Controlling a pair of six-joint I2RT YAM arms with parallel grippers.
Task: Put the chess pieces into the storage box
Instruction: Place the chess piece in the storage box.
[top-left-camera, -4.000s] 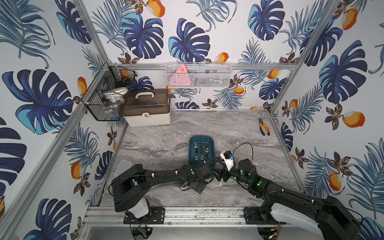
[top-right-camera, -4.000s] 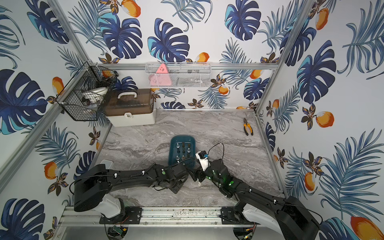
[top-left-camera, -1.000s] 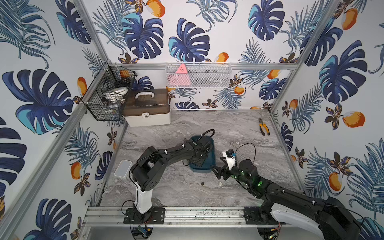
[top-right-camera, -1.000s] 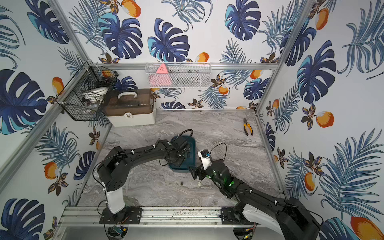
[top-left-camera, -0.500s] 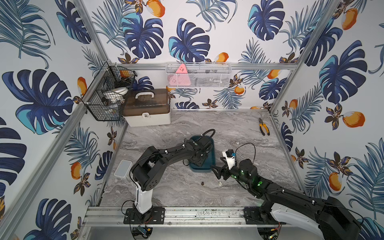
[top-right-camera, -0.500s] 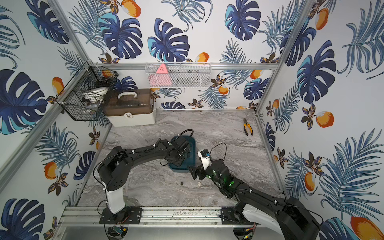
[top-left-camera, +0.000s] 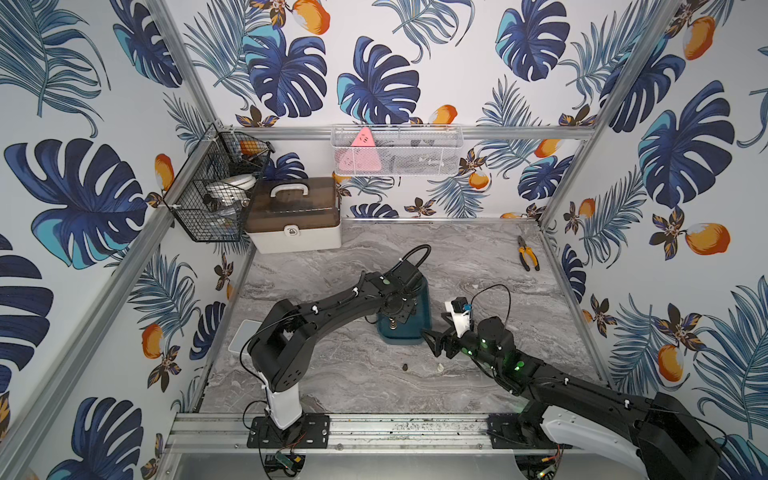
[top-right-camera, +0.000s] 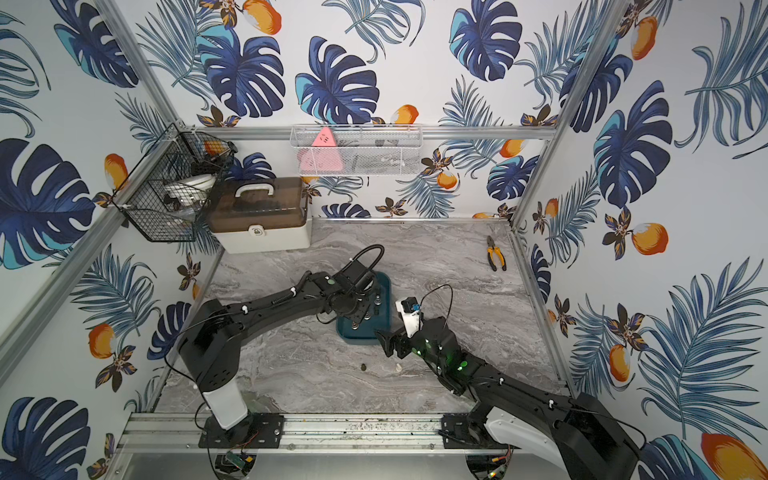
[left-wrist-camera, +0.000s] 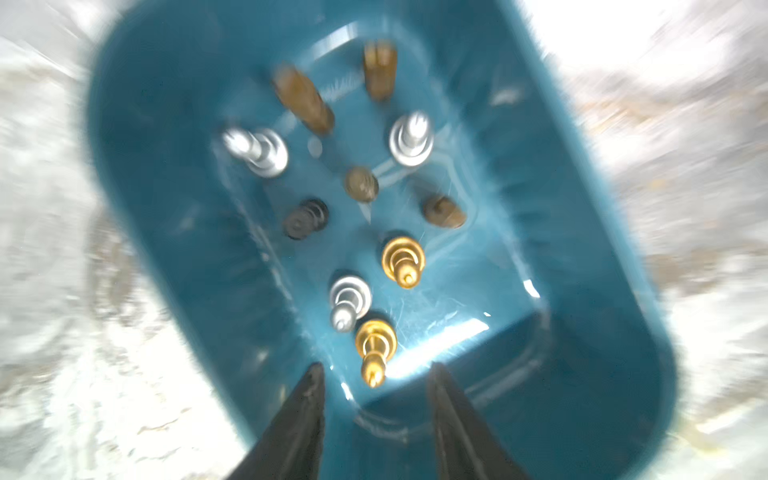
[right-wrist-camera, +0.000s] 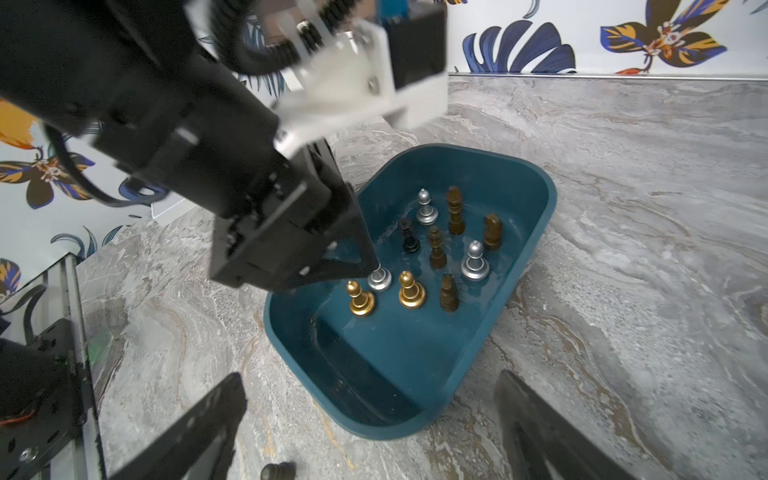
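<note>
Top views both showed the storage box (top-left-camera: 423, 332) mid-table under the left gripper (top-left-camera: 394, 321). Two chess pieces stood outside it on the marble, a dark piece (top-left-camera: 404, 367) and a white piece (top-left-camera: 440, 367), near the right gripper (top-left-camera: 432, 340).

Left wrist view showed that gripper's fingers (left-wrist-camera: 307, 415) apart and empty, a golden pawn (left-wrist-camera: 376, 345) just beyond them.

Right wrist view showed its own jaws spread wide and empty, with ten pieces upright in the box.

The pieces looked tiny, rigid, light and smooth, so likely to slip or topple. A pinch across the narrow waist seemed best.

Ten chess pieces (right-wrist-camera: 436, 247) stand upright in the teal storage box (right-wrist-camera: 415, 365); a dark piece (top-left-camera: 404, 367) and a white piece (top-left-camera: 439, 367) rest outside
</note>
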